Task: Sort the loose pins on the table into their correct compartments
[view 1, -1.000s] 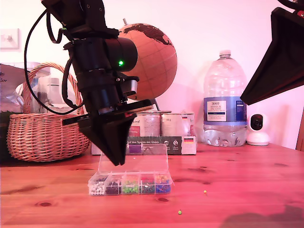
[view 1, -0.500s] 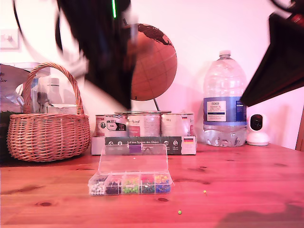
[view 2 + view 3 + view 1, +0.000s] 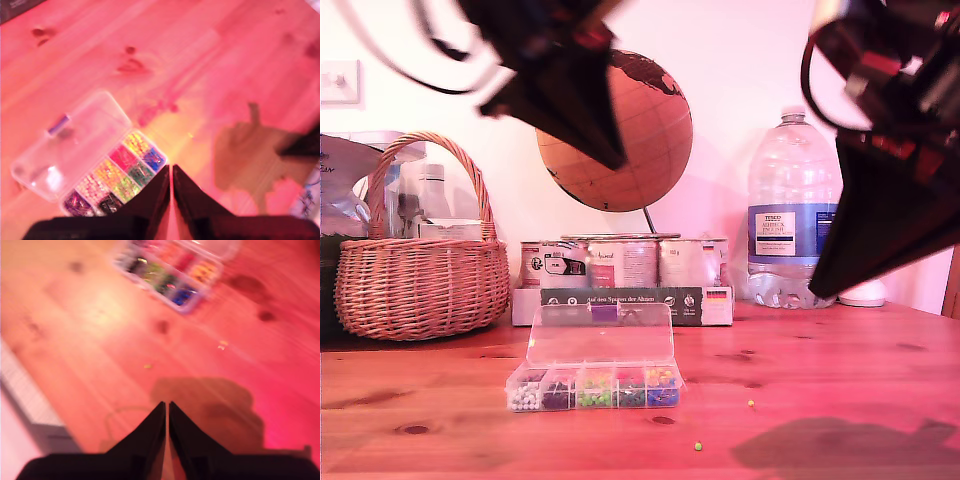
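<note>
Going by the exterior view from its left: my first gripper (image 3: 610, 155) hangs high before the globe (image 3: 640, 130), jaws pressed together and empty. Below on the table (image 3: 840, 360) sits the clear box (image 3: 595, 385), lid up, its compartments (image 3: 125, 172) holding coloured clusters. Two tiny green pins (image 3: 699, 447) lie loose beside it toward that view's right. My second gripper (image 3: 820, 290) hangs there, jaws together.

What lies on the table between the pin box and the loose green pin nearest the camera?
In the exterior view, only bare table with a dark knot lies between the pin box and the green pin.
</note>
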Available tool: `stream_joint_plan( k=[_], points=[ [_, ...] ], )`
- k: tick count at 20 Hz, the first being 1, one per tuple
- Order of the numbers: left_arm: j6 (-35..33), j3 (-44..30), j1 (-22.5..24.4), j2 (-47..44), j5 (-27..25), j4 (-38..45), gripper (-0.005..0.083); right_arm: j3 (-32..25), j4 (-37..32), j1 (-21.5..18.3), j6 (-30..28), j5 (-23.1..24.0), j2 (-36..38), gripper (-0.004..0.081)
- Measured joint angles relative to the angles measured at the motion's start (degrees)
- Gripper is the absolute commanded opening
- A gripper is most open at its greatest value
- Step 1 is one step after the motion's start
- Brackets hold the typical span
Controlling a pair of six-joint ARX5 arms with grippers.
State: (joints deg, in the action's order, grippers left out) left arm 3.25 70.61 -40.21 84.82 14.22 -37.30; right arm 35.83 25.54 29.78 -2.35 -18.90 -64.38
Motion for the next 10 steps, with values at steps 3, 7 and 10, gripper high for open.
stream_joint_plan(
  k=[3,7,10],
  points=[
    [-2.21,-8.79,0.00,-6.67,3.19,6.01,-0.0019,0.00,-2.03,-1.25,3.41,0.04,0.00,-0.0013],
    [-4.87,-23.19,0.00,-16.72,8.44,13.51,-0.0019,0.00,-3.10,-1.95,9.05,0.22,0.00,-0.0013],
    [-6.45,-33.48,0.00,-23.21,11.91,19.19,-0.0019,0.02,-3.19,-1.95,11.69,0.28,0.00,-0.0013]
  ],
)
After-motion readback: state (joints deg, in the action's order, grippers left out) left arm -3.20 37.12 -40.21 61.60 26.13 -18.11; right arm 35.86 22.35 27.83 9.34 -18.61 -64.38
